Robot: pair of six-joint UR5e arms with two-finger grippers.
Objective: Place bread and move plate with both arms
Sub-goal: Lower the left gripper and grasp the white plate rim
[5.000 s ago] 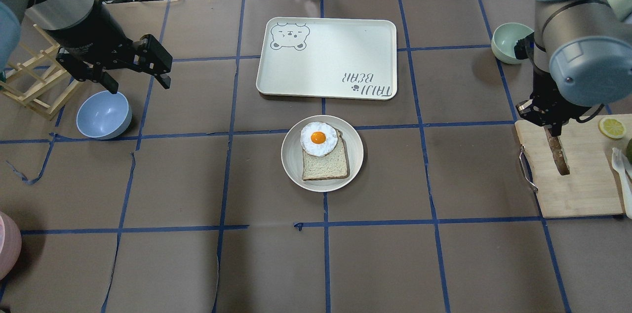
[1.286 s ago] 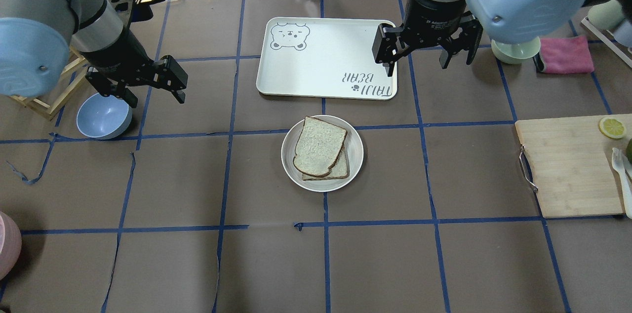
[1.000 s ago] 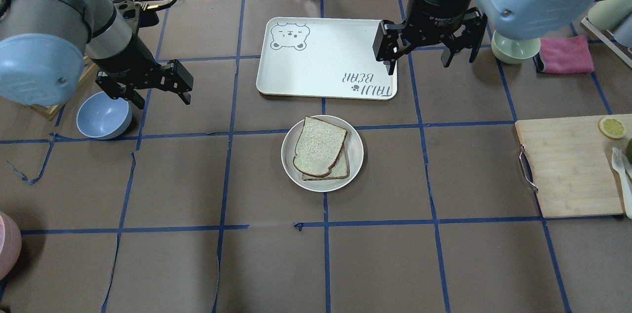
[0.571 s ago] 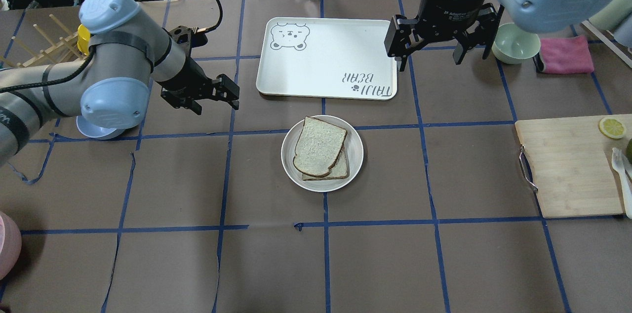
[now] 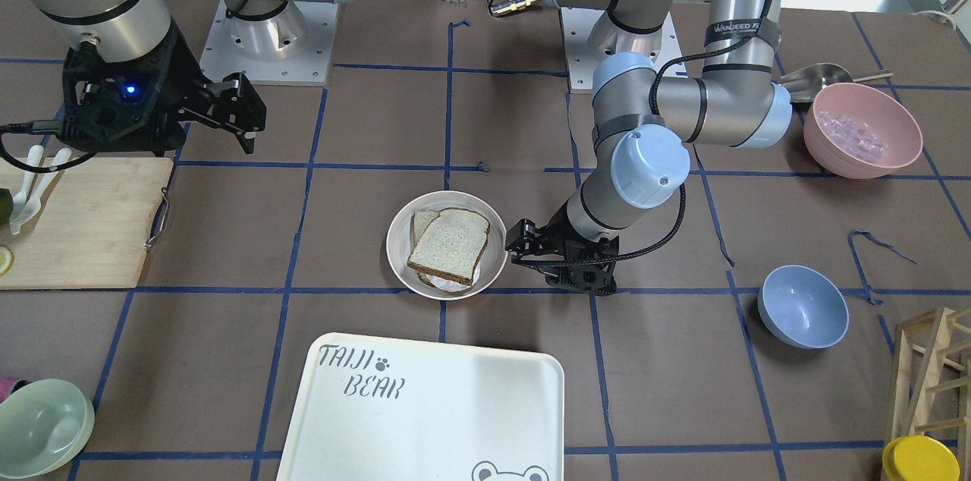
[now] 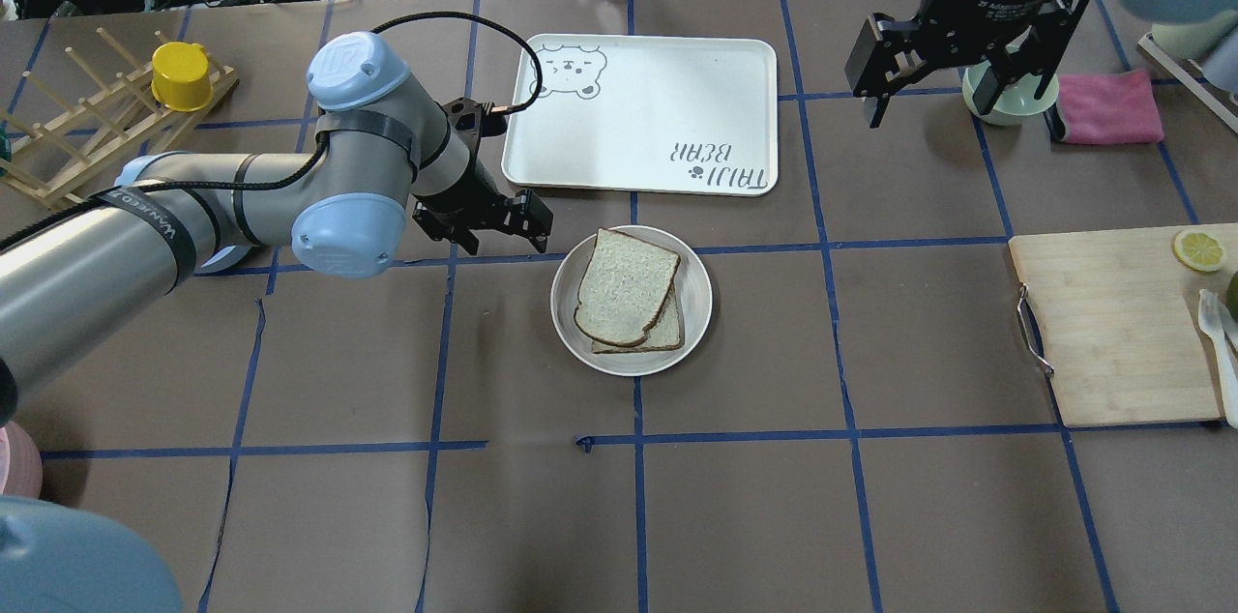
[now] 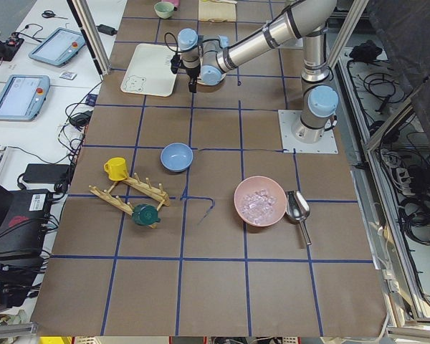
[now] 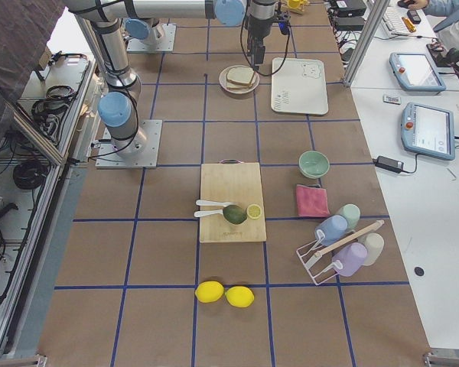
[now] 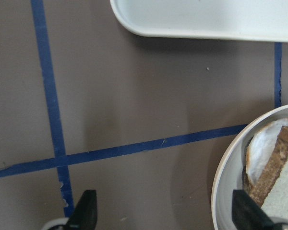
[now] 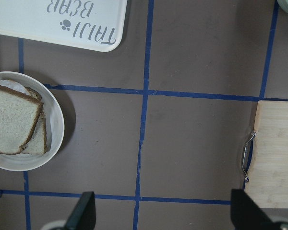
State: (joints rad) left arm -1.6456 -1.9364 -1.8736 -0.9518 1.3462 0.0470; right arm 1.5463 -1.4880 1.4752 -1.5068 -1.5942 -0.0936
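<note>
The bread [image 6: 624, 284], with a dark crust, lies on top of a squarer slice [image 6: 669, 333] in the round cream plate [image 6: 698, 296] at the table's middle. It also shows in the front-facing view [image 5: 449, 244]. My left gripper [image 6: 484, 226] is open and low, just left of the plate. In the left wrist view [image 9: 165, 215] one fingertip [image 9: 247, 213] is over the plate's rim [image 9: 221, 177]. My right gripper [image 6: 928, 101] is open and empty, high over the table between the tray and the green bowl, far from the plate.
The TAIJI BEAR tray [image 6: 638, 110] lies just behind the plate. A green bowl [image 6: 1011, 105] and a pink cloth [image 6: 1107, 105] are at the back right. A cutting board [image 6: 1122, 323] is at the right. A blue bowl [image 5: 802, 306] and a wooden rack [image 6: 97, 125] are at the left.
The bread once held by my right gripper over the cutting board now covers the egg on the plate. In the last second my left gripper moved right to the plate; my right gripper moved right.
</note>
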